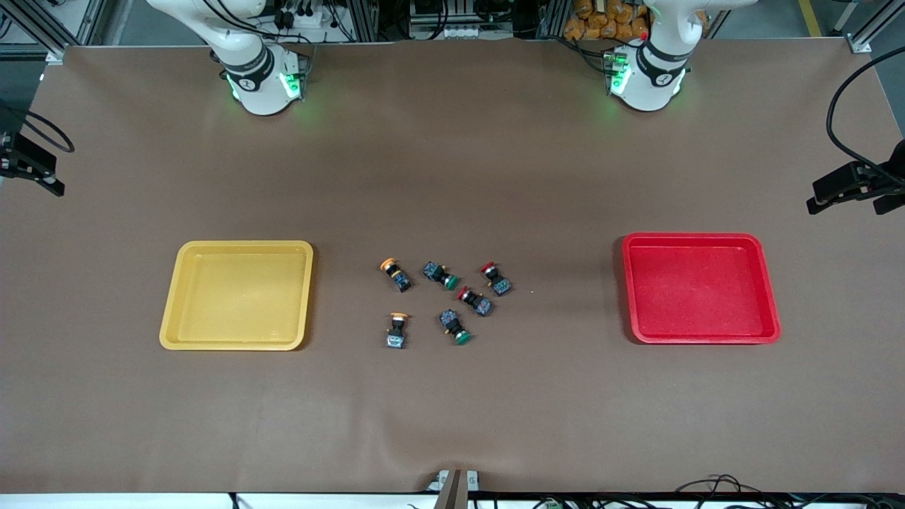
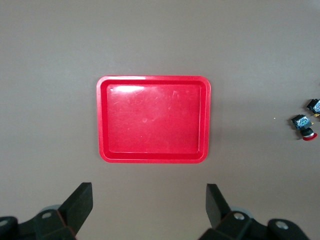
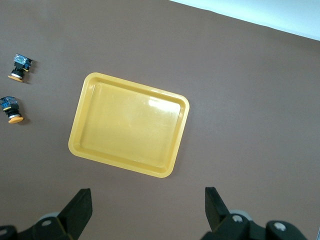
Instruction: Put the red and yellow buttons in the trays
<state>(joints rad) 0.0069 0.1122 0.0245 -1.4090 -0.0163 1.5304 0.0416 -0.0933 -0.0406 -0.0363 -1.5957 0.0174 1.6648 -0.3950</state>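
Observation:
Two yellow-capped buttons (image 1: pixel 396 274) (image 1: pixel 396 331) and two red-capped buttons (image 1: pixel 495 278) (image 1: pixel 474 301) lie in a loose cluster at mid-table, between the yellow tray (image 1: pixel 237 245) and the red tray (image 1: pixel 696 237). Both trays are empty. My left gripper (image 2: pixel 148 192) is open and empty, high over bare table beside the red tray (image 2: pixel 152 79); one red button (image 2: pixel 303 125) shows at that view's edge. My right gripper (image 3: pixel 147 197) is open and empty, high over bare table beside the yellow tray (image 3: pixel 130 125); both yellow buttons (image 3: pixel 10 109) (image 3: pixel 20 66) show there. Both grippers show in the front view.
Two green-capped buttons (image 1: pixel 440 275) (image 1: pixel 454 326) lie among the cluster. My black grippers hang over the two ends of the table. The arm bases (image 1: pixel 261 78) (image 1: pixel 647 78) stand along the table's edge farthest from the front camera.

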